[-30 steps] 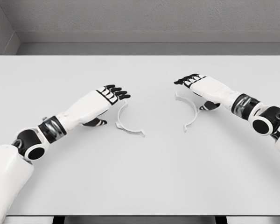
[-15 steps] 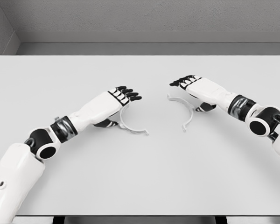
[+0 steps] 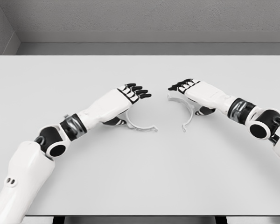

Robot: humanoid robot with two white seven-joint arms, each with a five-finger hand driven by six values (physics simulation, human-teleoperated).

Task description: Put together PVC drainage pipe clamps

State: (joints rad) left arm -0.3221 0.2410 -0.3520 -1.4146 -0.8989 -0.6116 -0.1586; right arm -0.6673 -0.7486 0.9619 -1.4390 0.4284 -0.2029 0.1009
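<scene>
The left hand [image 3: 126, 95] and right hand [image 3: 191, 88], fingers extended, are laid over two thin white clamp halves [image 3: 142, 126] [image 3: 189, 114] at mid-frame, judged light, springy and best gripped mid-arc; a firm hold cannot be confirmed.

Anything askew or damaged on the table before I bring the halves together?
Nothing stands out. Both clamp halves look intact and lie flat on the table: the left half by the left hand, the right half by the right hand.

We see two white half-ring clamp pieces, left clamp half [image 3: 141, 126] and right clamp half [image 3: 188, 111], lying flat, apart.
</scene>
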